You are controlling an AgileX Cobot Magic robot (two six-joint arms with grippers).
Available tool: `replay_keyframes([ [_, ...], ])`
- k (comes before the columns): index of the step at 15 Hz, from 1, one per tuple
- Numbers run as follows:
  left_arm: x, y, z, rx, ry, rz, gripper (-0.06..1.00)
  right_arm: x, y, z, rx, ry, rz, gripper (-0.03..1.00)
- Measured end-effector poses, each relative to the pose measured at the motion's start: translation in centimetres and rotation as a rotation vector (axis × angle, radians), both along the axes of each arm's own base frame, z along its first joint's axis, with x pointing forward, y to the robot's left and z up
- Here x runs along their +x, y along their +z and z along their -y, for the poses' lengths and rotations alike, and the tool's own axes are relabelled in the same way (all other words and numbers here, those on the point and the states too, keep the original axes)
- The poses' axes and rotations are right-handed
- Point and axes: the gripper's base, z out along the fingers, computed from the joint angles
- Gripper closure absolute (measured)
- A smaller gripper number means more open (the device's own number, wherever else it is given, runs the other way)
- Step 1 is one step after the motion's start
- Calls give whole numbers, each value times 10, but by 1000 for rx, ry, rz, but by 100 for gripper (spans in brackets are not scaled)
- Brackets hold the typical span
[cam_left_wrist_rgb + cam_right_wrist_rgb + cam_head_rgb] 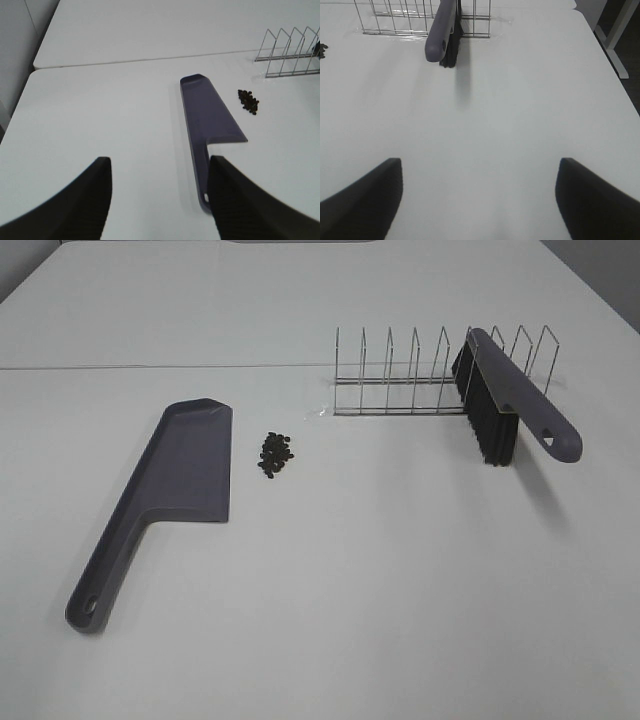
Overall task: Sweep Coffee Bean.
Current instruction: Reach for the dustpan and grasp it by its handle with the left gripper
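Evidently sweeping hasn't begun: coffee beans (276, 453) cluster just beside the dustpan (170, 490), brush (510, 405) seemingly propped in the wire rack (390, 411); left gripper (160, 200) and right gripper (480, 200) gape, empty.

The left gripper (160, 160) is held high and level, jaws partly apart with nothing between them. Its two dark fingers (82, 200) point forward, with the wire rack (290, 52) well ahead and off toward the right arm's side. The right gripper (480, 161) has its jaws spread wider, also empty. Its fingers face that rack almost squarely and stay well apart from it. Neither gripper touches the rack.
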Motion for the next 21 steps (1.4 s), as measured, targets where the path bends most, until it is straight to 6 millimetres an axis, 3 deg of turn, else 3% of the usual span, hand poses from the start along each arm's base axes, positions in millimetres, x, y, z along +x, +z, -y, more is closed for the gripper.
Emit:
replay_keyframes([
  [1,16,3,1,-14,0,-11,39,0,0,0,0,0,0,18],
  [2,55,2,2,-21,9,-98,39,0,0,0,0,0,0,18],
  [3,64,1,2,-21,11,-125,39,0,0,0,0,0,0,18],
  [10,226,-16,9,-3,11,-600,31,0,0,0,0,0,0,18],
  [12,261,-25,11,-1,5,-700,30,0,0,0,0,0,0,18],
  [15,294,-40,13,1,-2,-810,27,0,0,0,0,0,0,18],
  [16,305,-60,17,-11,-4,-887,19,0,0,0,0,0,0,18],
  [18,308,-77,26,-8,-16,-958,17,0,0,0,0,0,0,18],
  [21,308,-102,63,34,-91,-1039,16,0,0,0,0,0,0,18],
])
